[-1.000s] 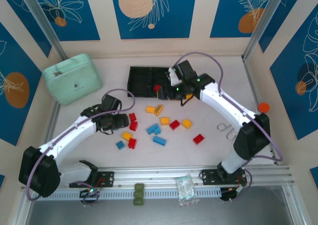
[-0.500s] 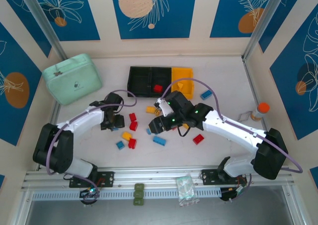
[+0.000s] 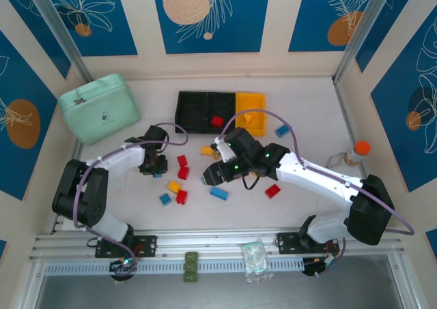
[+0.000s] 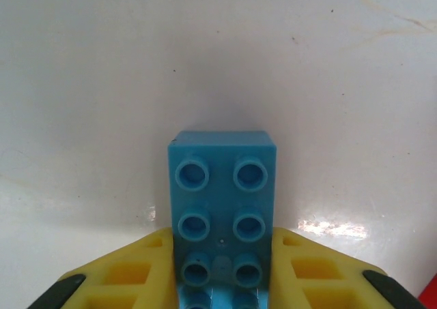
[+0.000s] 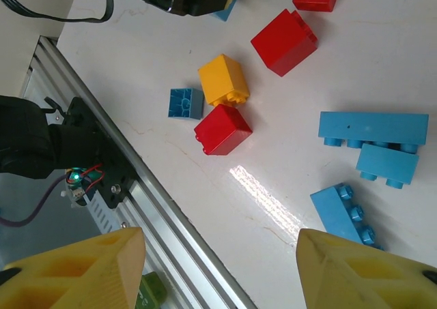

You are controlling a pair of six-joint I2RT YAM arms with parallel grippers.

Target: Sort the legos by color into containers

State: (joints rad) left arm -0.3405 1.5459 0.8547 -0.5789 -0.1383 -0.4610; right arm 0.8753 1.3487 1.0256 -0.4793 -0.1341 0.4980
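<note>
My left gripper [image 4: 222,285] is shut on a blue lego [image 4: 222,200], held just above the white table; from above, this left gripper [image 3: 155,168] is left of two red legos [image 3: 183,167]. My right gripper [image 3: 209,176] hangs open and empty over the loose pile, its yellow fingers [image 5: 82,271] wide apart. Below it lie red [image 5: 222,129], yellow [image 5: 223,80] and blue legos [image 5: 372,128]. The containers stand at the back: two black bins [image 3: 192,111] and a yellow bin [image 3: 250,104]. A red lego [image 3: 217,121] lies in the middle black bin.
A mint-green zip case [image 3: 99,108] sits at the back left. An orange-capped bottle [image 3: 359,151] stands at the right edge. One blue lego [image 3: 283,129] lies right of the yellow bin. The aluminium rail [image 3: 225,241] runs along the front.
The right arm swung from the bins down to the middle of the table, then edged slightly left. The left gripper came down toward the table and holds the blue lego.
</note>
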